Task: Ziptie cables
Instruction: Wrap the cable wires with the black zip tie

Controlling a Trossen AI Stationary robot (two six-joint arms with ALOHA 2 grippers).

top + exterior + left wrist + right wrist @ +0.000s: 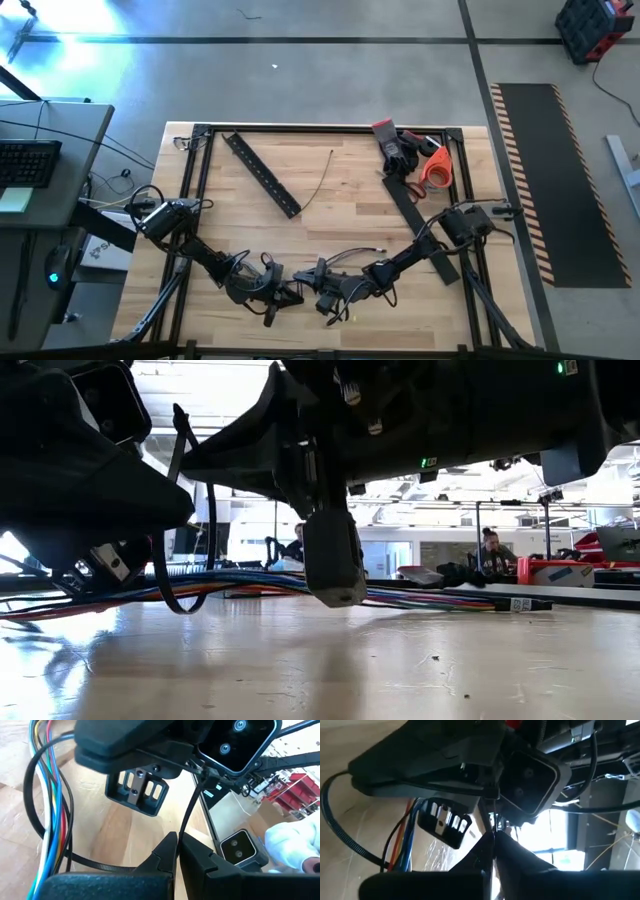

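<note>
high view, going left to right: the left gripper (275,290) and right gripper (322,288) meet nose to nose at the near edge of the table (330,215), far closer to each other than to anything else on it. between them sits the bundle of cables (50,795), coloured wires in blue, red, orange and white, with a zip tie (95,866) looped around them. left wrist view shows the left gripper's fingers (165,852) pressed together on the tie's thin black tail, which rises straight up from the fingertips. right wrist view shows the right gripper (492,840) pinched shut on a thin black strand too, probably the same tie. low view shows the bundle's long axis running level, just above the tabletop, across the line joining the two grippers. so tightening would likely mean pulling the tail away from the bundle, at right angles to its length. farther back and slightly left lies a black perforated bar (262,174), untouched.
</note>
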